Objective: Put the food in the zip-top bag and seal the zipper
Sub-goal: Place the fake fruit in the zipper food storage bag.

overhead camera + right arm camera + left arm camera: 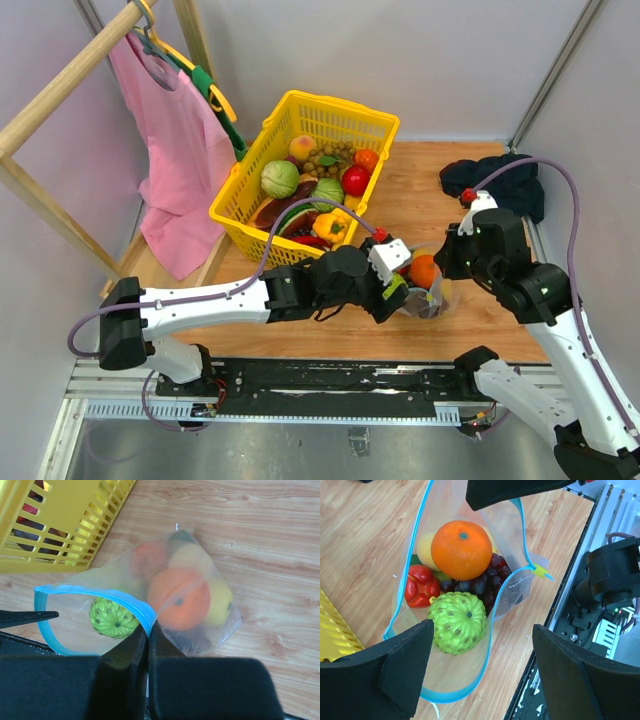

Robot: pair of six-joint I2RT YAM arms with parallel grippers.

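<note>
a: right gripper [148, 631]: clamped tight on the zipper [125, 599] edge of the zip-top bag [200, 570], mouth gaping, unsealed.
b: left gripper [484, 632]?
a: spread wide, empty, hanging right over that mouth.
b: inside the bag?
a: orange [461, 550] on top, bumpy green fruit [456, 622] nearest the opening, red pepper [421, 586], grapes [485, 582] and lemon [424, 550] underneath.
b: and around it?
a: resting on the wooden table [420, 190], near the yellow basket [340, 108], more produce heaped in there.
</note>
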